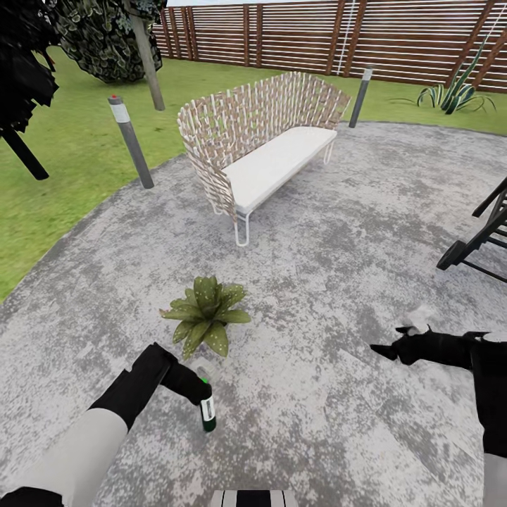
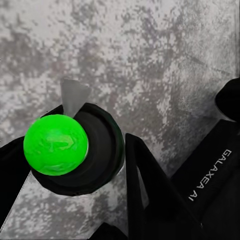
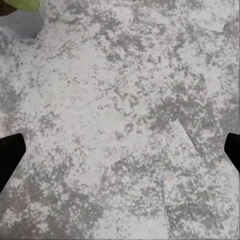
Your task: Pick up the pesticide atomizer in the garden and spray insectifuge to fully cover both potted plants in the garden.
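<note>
One potted plant (image 1: 206, 315), a low rosette of pointed green leaves, sits on the grey round paving (image 1: 317, 282) ahead of me. Just short of it my left gripper (image 1: 191, 385) is shut on the pesticide atomizer (image 1: 207, 412), a dark green bottle hanging roughly upright above the paving. The left wrist view looks down on the atomizer's black cap and bright green top (image 2: 55, 145), with the left gripper (image 2: 75, 170) closed around it. My right gripper (image 1: 392, 347) hovers open and empty over paving to the right. Its fingers (image 3: 10, 155) stand wide apart, with a green leaf over a grey pot-like shape (image 3: 22, 20) at the picture's edge.
A woven bench (image 1: 260, 148) with a white seat stands beyond the plant. Two grey bollard lights (image 1: 131, 141) (image 1: 362, 96) mark the paving's rim. A black chair frame (image 1: 482, 239) is at the right. Lawn (image 1: 63, 162), a tree trunk (image 1: 148, 56) and the brown slatted fence (image 1: 317, 35) lie behind.
</note>
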Available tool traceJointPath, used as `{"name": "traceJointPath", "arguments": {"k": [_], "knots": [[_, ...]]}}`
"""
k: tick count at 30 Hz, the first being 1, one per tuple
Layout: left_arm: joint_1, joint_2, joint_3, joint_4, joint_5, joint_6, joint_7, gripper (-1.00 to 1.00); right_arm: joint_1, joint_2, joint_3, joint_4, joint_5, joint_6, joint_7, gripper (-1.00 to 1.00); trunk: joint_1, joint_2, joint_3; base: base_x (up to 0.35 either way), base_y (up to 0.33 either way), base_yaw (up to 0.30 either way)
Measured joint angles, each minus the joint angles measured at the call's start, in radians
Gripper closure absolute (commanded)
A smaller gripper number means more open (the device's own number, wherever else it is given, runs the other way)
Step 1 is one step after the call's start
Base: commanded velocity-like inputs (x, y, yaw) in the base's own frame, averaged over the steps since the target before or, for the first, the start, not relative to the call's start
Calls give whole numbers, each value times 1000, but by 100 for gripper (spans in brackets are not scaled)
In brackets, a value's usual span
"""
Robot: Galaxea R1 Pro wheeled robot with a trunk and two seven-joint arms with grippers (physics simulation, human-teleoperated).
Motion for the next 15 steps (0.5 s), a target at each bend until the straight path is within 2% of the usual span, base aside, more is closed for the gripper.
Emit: {"name": "traceJointPath", "arguments": {"k": [4,9,11,12,15], "knots": [[9,-7,4,-1,0,-39,-2,100,-67,-13,115,-1,2,1,31,-100,0,0,0,-87,-7,0],[19,-22,4,-2,-1,-49,-4,100,-101,-15,258,-2,-2,5,39,-100,1,0,0,-284,-53,0],[21,-24,5,-3,-2,-52,-4,100,-120,-16,347,-2,-3,11,40,-100,1,0,0,-318,-29,0],[22,-24,5,-3,-2,-53,-4,100,-124,-16,371,-2,-3,12,40,-100,1,0,0,-322,-17,0],[26,-25,5,-3,-3,-88,-4,100,-161,-14,532,-1,-4,17,43,-100,1,0,0,-316,-8,0]]}}
